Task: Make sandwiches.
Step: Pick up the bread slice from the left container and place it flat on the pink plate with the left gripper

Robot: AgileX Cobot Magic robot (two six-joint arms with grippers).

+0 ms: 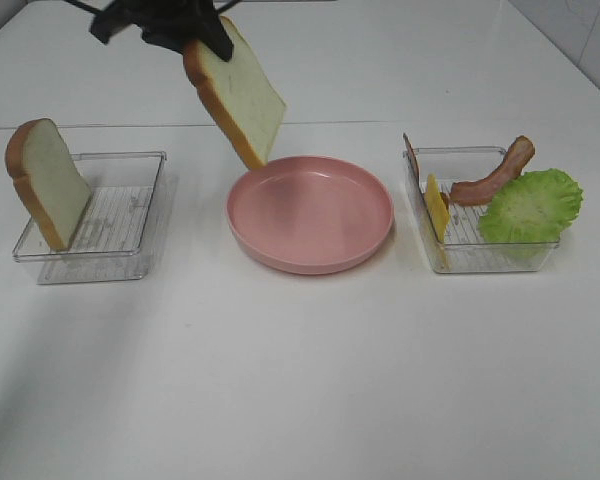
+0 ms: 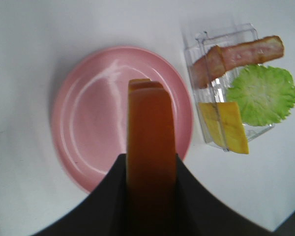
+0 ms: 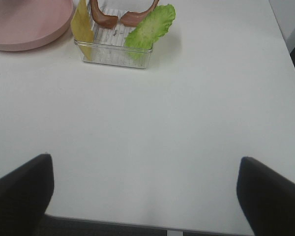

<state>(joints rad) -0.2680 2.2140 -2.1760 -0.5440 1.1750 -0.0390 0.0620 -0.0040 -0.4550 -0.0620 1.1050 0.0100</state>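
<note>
My left gripper (image 1: 205,38) is shut on the top edge of a white bread slice (image 1: 236,92), which hangs tilted in the air over the far rim of the pink plate (image 1: 310,250). In the left wrist view the slice's brown crust (image 2: 150,113) runs out from between the dark jaws of the left gripper (image 2: 151,164), above the plate (image 2: 88,123). A second bread slice (image 1: 48,182) leans upright in the left clear tray (image 1: 130,215). My right gripper (image 3: 145,191) stands open over bare table with nothing between its fingers.
The right clear tray (image 1: 480,255) holds a yellow cheese square (image 1: 436,208), a bacon strip (image 1: 492,178) and a lettuce leaf (image 1: 532,205). The right wrist view shows that tray (image 3: 113,51) ahead, beside the plate's rim (image 3: 24,42). The table's front edge lies just below the right gripper.
</note>
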